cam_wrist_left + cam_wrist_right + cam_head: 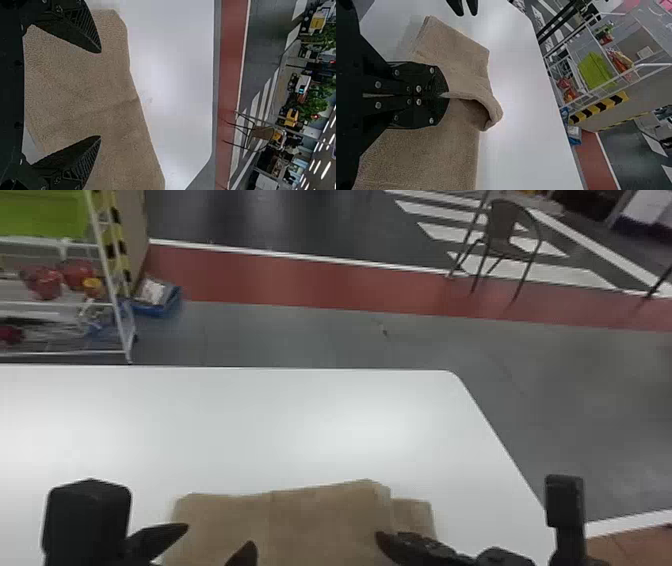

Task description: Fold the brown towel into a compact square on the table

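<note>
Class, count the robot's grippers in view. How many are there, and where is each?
2. The left gripper is open at the left side of the brown towel; the right gripper is shut on the towel, towards its right side.

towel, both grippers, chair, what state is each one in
Brown towel: partly folded, with layers overlapping and one part bunched up into a curled fold; not yet a compact square
Left gripper: open, fingers apart over the towel
Right gripper: shut on the towel, pinching the curled fold
Chair: upright on the floor beyond the table
</note>
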Controlling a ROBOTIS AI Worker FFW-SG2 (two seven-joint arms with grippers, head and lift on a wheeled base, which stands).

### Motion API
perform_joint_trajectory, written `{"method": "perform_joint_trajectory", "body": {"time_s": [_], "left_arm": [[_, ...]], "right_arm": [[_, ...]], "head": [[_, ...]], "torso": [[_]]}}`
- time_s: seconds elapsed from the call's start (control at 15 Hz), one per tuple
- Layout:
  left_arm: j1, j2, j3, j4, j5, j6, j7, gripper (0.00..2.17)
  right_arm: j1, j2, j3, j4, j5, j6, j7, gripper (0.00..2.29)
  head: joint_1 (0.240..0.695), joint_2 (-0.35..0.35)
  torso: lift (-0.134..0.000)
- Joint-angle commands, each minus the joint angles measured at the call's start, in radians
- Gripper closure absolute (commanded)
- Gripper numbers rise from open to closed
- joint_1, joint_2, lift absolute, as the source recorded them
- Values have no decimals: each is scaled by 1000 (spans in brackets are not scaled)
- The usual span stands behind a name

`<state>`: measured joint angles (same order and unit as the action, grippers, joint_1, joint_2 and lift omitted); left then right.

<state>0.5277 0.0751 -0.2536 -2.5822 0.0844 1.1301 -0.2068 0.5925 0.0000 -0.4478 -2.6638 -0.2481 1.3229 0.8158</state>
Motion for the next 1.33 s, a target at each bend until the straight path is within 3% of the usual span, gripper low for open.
{"method": "perform_joint_trajectory", "body": {"time_s": [0.0,0.33,0.53,0.73,1.27], "left_arm": [[0,0,-7,7,-2,-2,0,134],[2,0,-29,24,-11,-5,1,134],[3,0,-39,33,-14,-5,1,134],[6,0,-50,30,-28,-2,4,134],[5,0,-65,53,-49,-5,3,134]], "right_arm": [[1,1,-55,-5,-31,5,2,1359],[-26,1,-144,31,-53,-1,26,1359],[-48,1,-173,76,-54,2,71,1359],[-51,1,-221,62,-100,45,74,1359],[-140,1,-241,208,-17,2,98,1359]], "head": [[695,-290],[695,-350],[695,-350],[695,-350],[695,-350]], "torso": [[-123],[-123],[-123],[-123],[-123]]}}
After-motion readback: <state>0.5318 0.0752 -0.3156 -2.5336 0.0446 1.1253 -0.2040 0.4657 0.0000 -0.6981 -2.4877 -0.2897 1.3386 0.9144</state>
